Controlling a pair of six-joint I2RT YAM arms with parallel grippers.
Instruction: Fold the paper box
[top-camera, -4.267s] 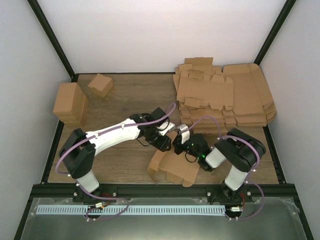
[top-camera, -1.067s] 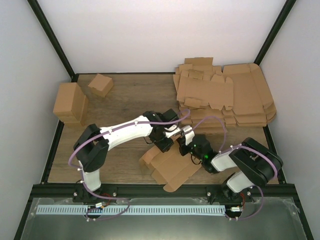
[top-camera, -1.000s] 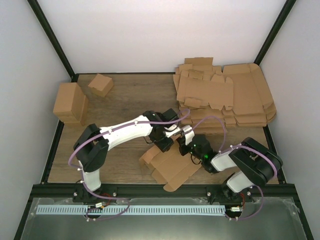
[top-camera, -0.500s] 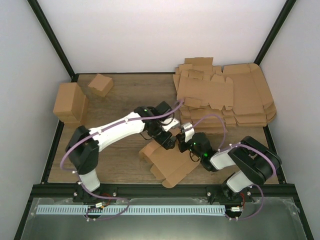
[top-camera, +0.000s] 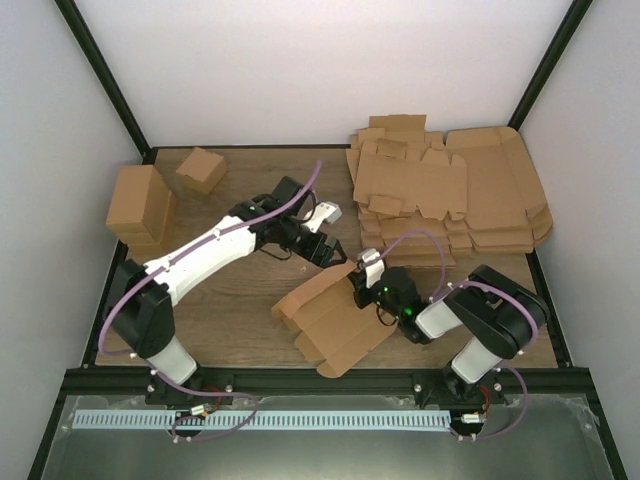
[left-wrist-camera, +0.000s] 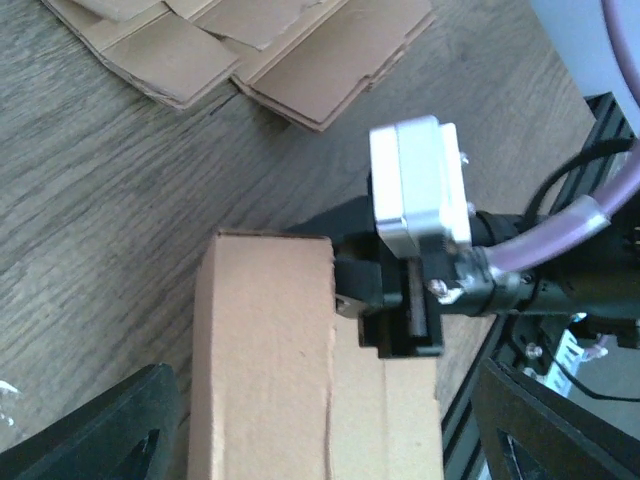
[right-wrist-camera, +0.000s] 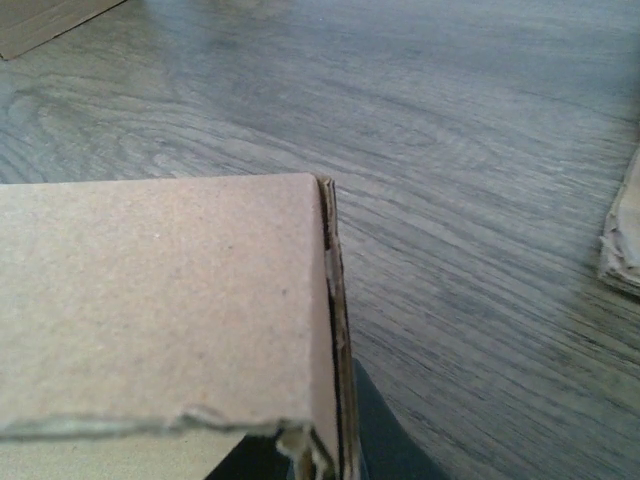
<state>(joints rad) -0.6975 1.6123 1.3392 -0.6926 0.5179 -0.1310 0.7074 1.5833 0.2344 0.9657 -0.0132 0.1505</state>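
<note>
The paper box (top-camera: 330, 318) is a brown, partly folded cardboard piece lying near the table's front middle, with one wall raised at its far left side. My right gripper (top-camera: 362, 281) is shut on the box's far edge; in the right wrist view that doubled edge (right-wrist-camera: 336, 330) runs down between its dark fingers (right-wrist-camera: 375, 440). My left gripper (top-camera: 327, 247) hangs open just behind the box, apart from it. In the left wrist view the box (left-wrist-camera: 265, 370) lies below between the spread fingers (left-wrist-camera: 110, 430), beside the right gripper (left-wrist-camera: 400, 300).
A stack of flat cardboard sheets (top-camera: 450, 195) fills the back right corner. Two folded brown boxes (top-camera: 140, 205) (top-camera: 201, 168) stand at the back left. Black frame rails (top-camera: 320, 378) border the table.
My left gripper has opened, let go of the box and drawn back and up from it. The box has shifted a little to the left, still held by the right gripper.
</note>
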